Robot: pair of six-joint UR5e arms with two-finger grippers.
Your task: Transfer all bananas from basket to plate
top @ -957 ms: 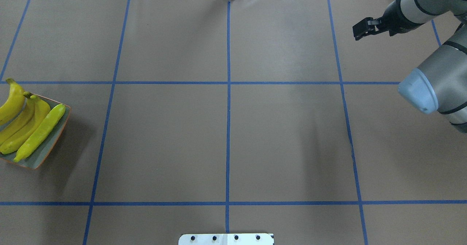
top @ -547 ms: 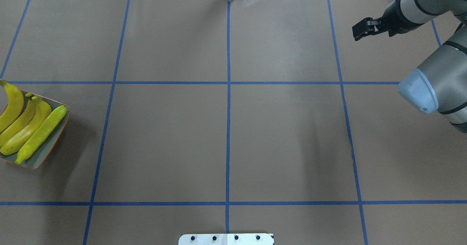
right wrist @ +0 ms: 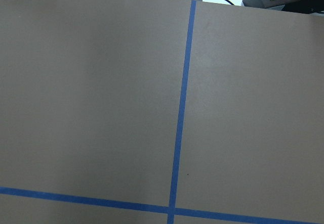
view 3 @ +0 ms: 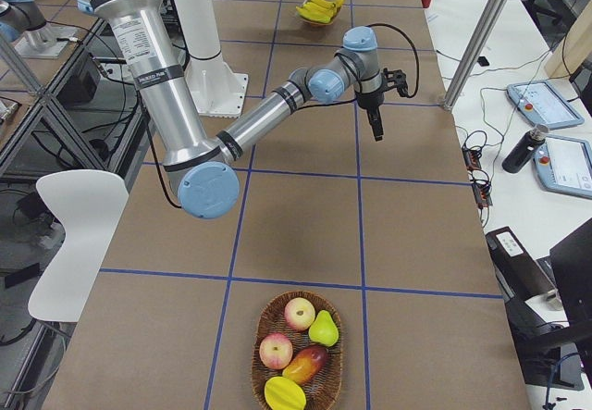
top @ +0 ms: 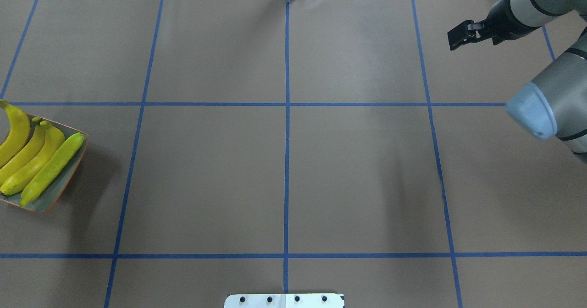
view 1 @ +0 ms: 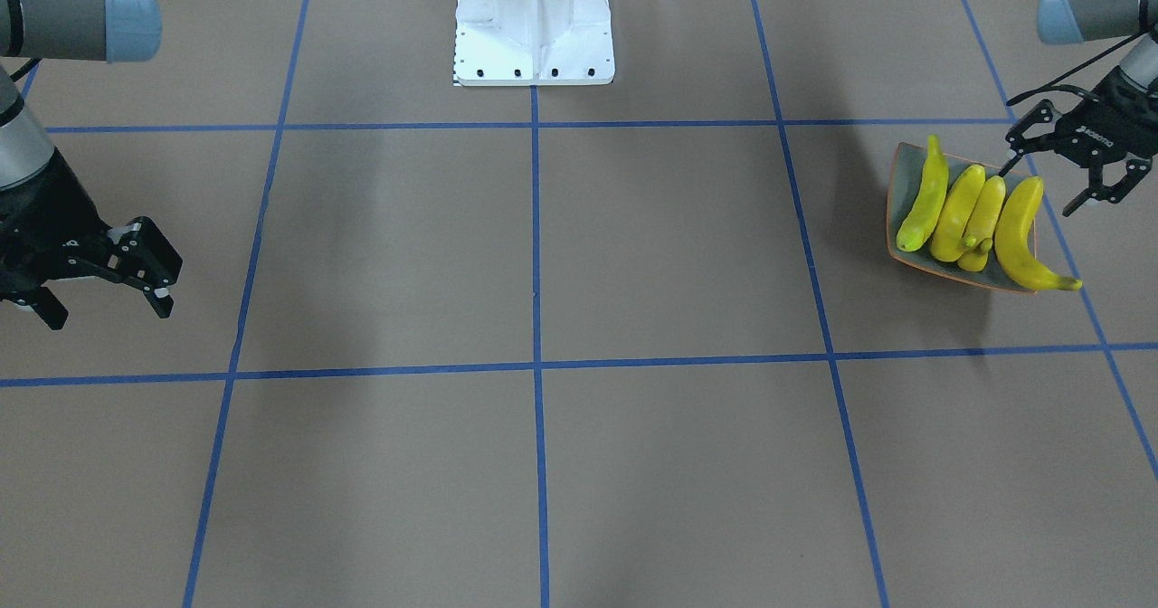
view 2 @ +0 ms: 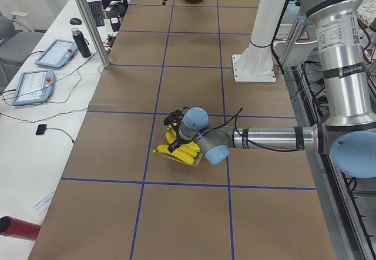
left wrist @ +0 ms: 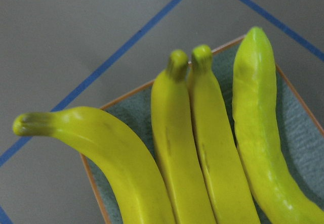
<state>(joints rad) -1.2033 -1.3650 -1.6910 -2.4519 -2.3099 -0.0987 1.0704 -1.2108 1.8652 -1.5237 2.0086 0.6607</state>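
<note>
All four bananas [view 1: 972, 219] lie side by side on the plate [view 1: 894, 194], out at the robot's left end of the counter [top: 357, 170]. The left end effector [view 1: 1045, 174] hovers just beside them, fingers spread, gripping nothing. The right end effector [view 1: 109, 311] hangs released and empty over the far opposite end.

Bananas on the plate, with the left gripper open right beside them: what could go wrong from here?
1. The outermost bright yellow curved banana lies along the edge of the square grey-green plate, with its stem past the orange rim. A brush from the open left gripper close beside it could roll it off.
2. All four bananas lie touching side by side, so nudging one may shift its neighbours.
</note>
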